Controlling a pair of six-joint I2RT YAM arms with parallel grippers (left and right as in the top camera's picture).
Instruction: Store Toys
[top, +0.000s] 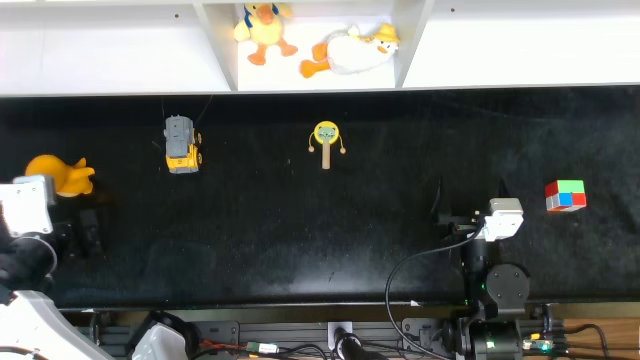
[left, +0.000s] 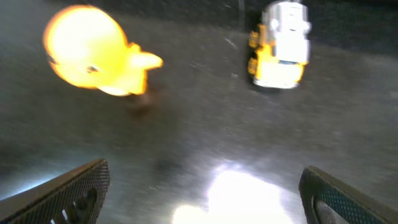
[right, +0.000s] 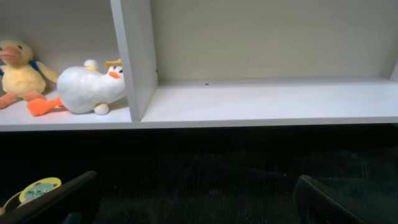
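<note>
On the black table lie an orange rubber duck (top: 60, 175) (left: 93, 53), a yellow and grey toy truck (top: 181, 145) (left: 280, 45), a small rattle drum (top: 325, 140) (right: 37, 190) and a colour cube (top: 565, 196). My left gripper (top: 85, 228) (left: 205, 199) is raised well above the table's left, open and holding nothing, with the duck and truck ahead of it. Near the front at right, my right gripper (top: 468, 205) (right: 196, 205) is open and holds nothing, facing the shelf. A yellow plush duck (top: 262, 25) (right: 18, 68) and a white plush duck (top: 350, 48) (right: 93, 90) lie in the shelf's middle compartment.
A white shelf (top: 500, 70) (right: 267, 102) with upright dividers runs along the table's far edge. The compartment (right: 273, 93) straight ahead of my right gripper holds nothing. Cables hang at the table's front edge (top: 330, 345).
</note>
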